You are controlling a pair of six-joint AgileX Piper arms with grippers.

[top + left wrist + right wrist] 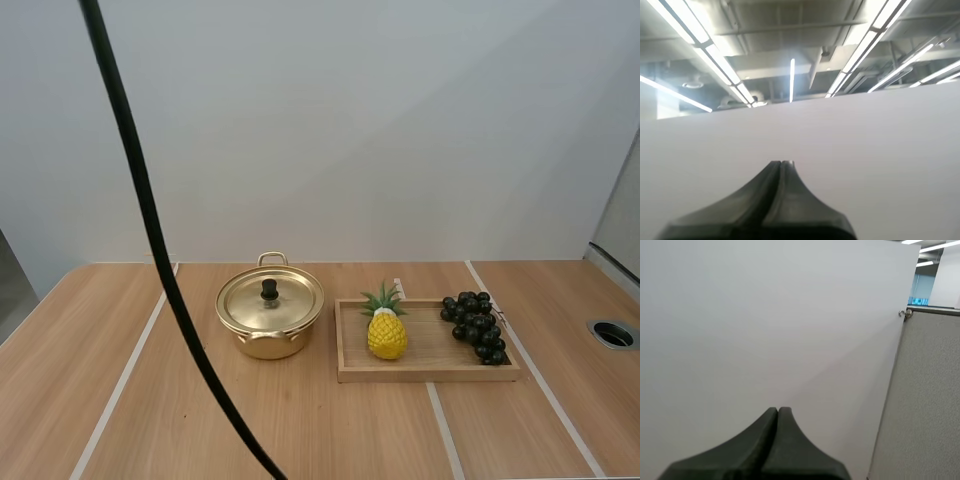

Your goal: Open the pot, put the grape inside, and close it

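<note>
A gold-coloured metal pot (270, 322) sits on a light wooden surface (320, 430), near the middle. Its lid (285, 302) is on, flat and shiny, with a small black knob (269, 290) standing at the centre. Looped handles stick out at the pot's near and far sides.

Just beside the pot, to the right, lies a shallow wooden tray (428, 376). A dark bunch of grapes (474, 326) rests at the tray's right end. A small yellow pineapple (386, 330) stands at its left end, apart from the grapes.

The lid looks thin, stiff and light, and its polished top would likely be slippery. The knob is the sensible place to pinch it. The grapes look knobbly and probably light. A grip across the middle of the cluster, or on the stem end if one is reachable, should lift the whole bunch without it drooping much. The lid is not yet off, so the task appears to be at its very start.

The left pincer (781, 163) is closed on nothing, its two black fingers lying together as one dark wedge, aimed at a plain pale wall. The right pincer (778, 410) is likewise closed and empty, also facing the pale wall. Both arms seem drawn back, well away from the pot and tray.
</note>
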